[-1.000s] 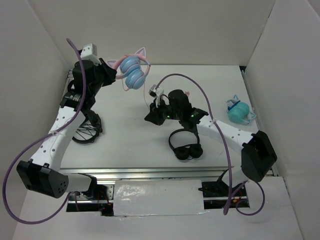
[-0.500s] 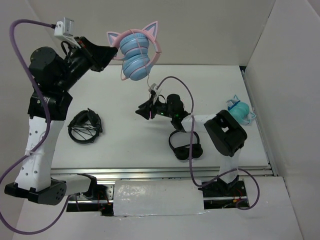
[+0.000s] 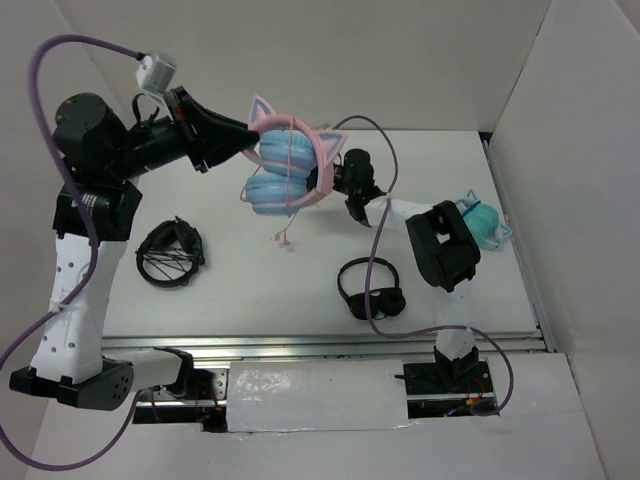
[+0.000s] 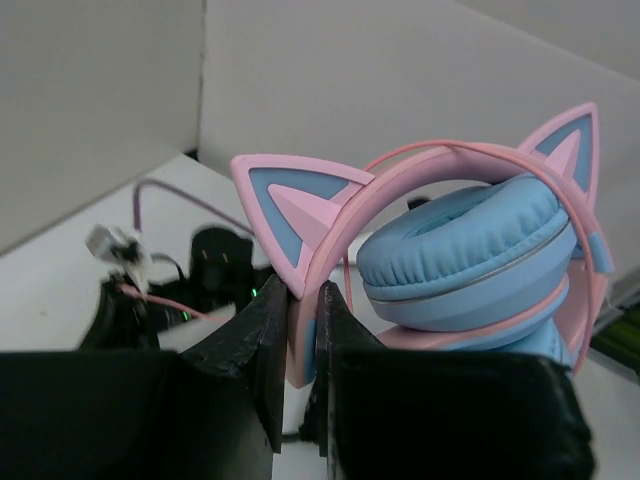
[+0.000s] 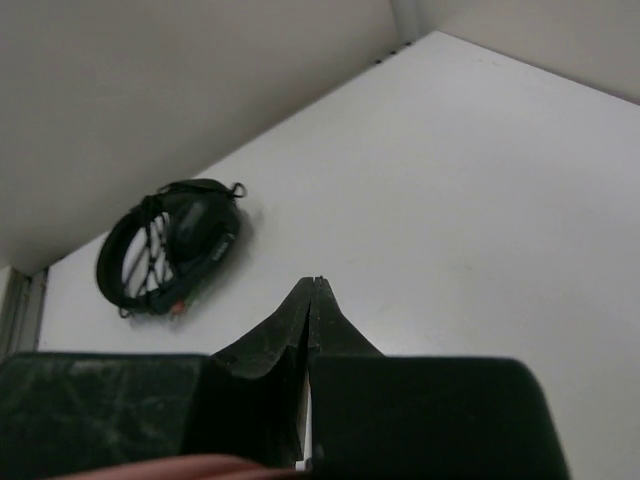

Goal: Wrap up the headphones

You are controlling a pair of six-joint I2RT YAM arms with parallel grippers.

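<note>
White table (image 3: pixel 250 290), black wire bundle (image 3: pixel 170 252), black headphones (image 3: pixel 371 290), teal headphones (image 3: pixel 478 222)

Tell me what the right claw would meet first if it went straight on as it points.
Probably the left wall beyond the shut right claw; the black wire bundle sits left of that line.

No legible text or labels.

Top overhead, wide; left wrist close; share headphones (image 3: pixel 282 190).
</note>
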